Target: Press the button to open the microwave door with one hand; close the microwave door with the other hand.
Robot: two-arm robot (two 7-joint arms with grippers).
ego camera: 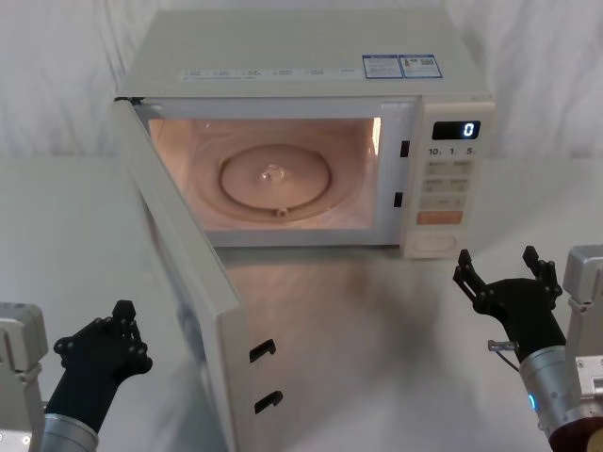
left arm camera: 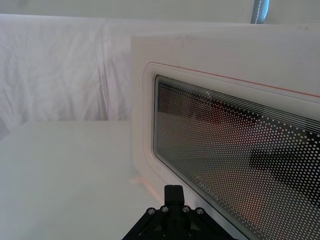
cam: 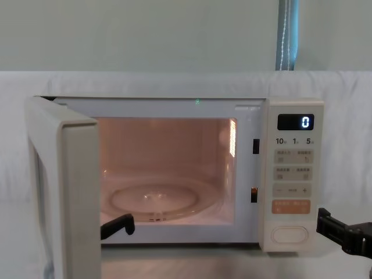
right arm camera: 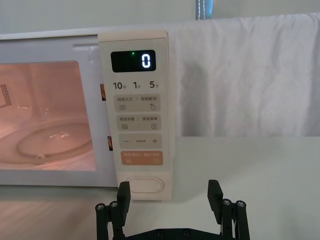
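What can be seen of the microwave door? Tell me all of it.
The microwave door is a wide cream panel, plastic by its look, with a dark dotted glass window in a raised rounded frame. It stands wide open, hinged on the microwave's left side and swung out toward the robot, baring the lit cavity. Two dark latch hooks stick out of its free edge. Nothing touches it: the left gripper is beside its outer face, the right gripper before the control panel.
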